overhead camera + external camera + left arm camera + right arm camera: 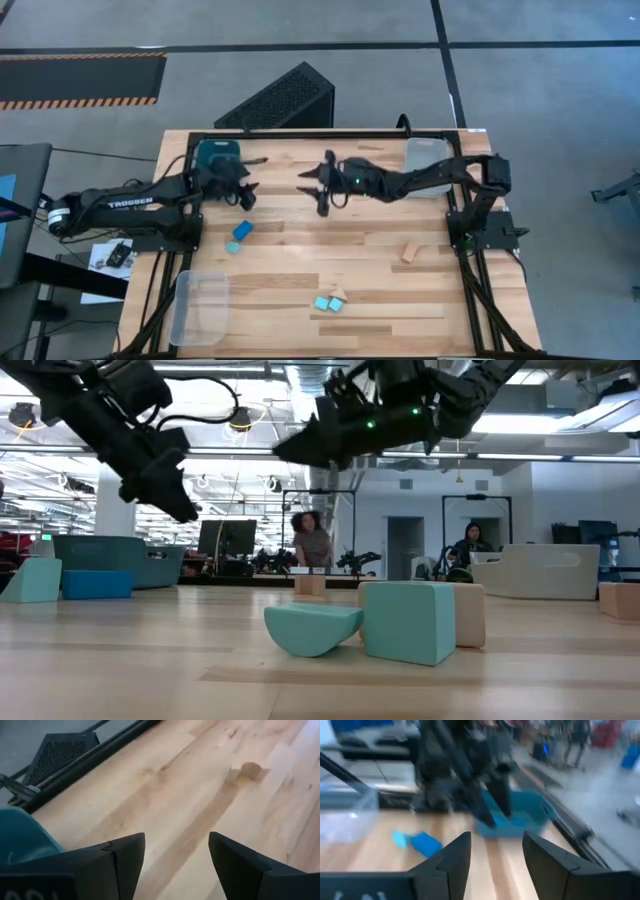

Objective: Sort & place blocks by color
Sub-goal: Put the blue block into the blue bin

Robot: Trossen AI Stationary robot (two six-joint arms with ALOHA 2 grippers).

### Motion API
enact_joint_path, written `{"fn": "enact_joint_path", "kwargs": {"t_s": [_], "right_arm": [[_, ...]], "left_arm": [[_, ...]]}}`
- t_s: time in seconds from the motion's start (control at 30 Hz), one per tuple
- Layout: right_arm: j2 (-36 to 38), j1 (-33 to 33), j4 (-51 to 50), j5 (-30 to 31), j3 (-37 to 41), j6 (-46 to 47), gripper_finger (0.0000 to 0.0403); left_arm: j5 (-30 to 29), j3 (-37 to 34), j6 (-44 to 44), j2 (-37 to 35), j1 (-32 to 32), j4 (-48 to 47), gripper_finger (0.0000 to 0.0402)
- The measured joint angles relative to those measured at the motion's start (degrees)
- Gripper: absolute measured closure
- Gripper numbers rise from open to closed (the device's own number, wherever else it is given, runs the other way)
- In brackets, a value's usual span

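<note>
Both claws empty. Left gripper hangs above the table just beside the teal bin at the far left, fingers spread, nothing between them in its wrist view. Right gripper is stretched out to the table's middle, facing the left one, fingers also apart and holding nothing.

Step, as I read it: between picks, no block in hand. Next move calls for one claw to drop onto a block and close. Nearest to the left claw is the deep blue block with a turquoise block touching it, so it needs a clean approach to take only one.

Other blocks, all loose on the table:
- two turquoise blocks near the front edge, a wood block touching them
- another wood block toward the right

Containers:
- teal bin: contents can't be made out
- clear bin at front left: looks empty
- second clear bin at far right, partly under the right arm: can't tell
</note>
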State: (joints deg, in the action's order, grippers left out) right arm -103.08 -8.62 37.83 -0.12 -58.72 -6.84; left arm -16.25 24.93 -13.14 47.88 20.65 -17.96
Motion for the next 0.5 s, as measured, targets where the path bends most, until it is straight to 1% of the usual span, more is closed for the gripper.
{"fn": "enact_joint_path", "kwargs": {"t_s": [0.07, 0.13, 0.2, 0.27, 0.3, 0.37, 0.4, 0.43, 0.5], "right_arm": [[-1.6, 1.7, 4.1, 0.0, 0.0, -0.5, 0.0183], [-5.1, 2.9, 8.2, 0.0, -2.6, -0.5, 0.0168], [-9.0, 3.6, 6.2, -0.3, -6.7, 0.1, 0.0155], [-13.4, 4.0, 0.5, -1.0, -12.7, 0.1, 0.0146], [-15.2, 4.2, -2.8, -1.3, -15.8, -0.2, 0.0143], [-18.8, 4.6, -9.9, -1.5, -22.6, -0.8, 0.0141], [-20.2, 4.9, -13.1, -2.1, -25.7, -1.0, 0.0141], [-21.7, 5.2, -16.3, -3.7, -28.8, -1.5, 0.0141], [-24.9, 5.8, -21.8, -7.9, -35.1, -2.4, 0.0141]], "left_arm": [[-1.6, 0.0, -1.8, 0.0, -2.7, -1.4, 0.0191], [-2.8, 0.0, -4.2, 0.0, -5.2, -2.9, 0.0191], [-4.5, 0.0, -6.4, -0.9, -7.6, -5.2, 0.0191], [-7.6, 0.1, -8.6, -1.6, -9.8, -7.9, 0.0191], [-10.1, 0.0, -9.7, -2.4, -10.9, -10.1, 0.0191], [-16.8, 0.1, -11.4, -3.8, -12.6, -13.0, 0.0191], [-20.5, 0.1, -13.7, -4.6, -13.3, -15.1, 0.0191], [-23.2, 0.0, -15.5, -5.3, -13.9, -16.0, 0.0191], [-25.8, 0.0, -17.6, -7.4, -15.1, -16.7, 0.0191]]}}
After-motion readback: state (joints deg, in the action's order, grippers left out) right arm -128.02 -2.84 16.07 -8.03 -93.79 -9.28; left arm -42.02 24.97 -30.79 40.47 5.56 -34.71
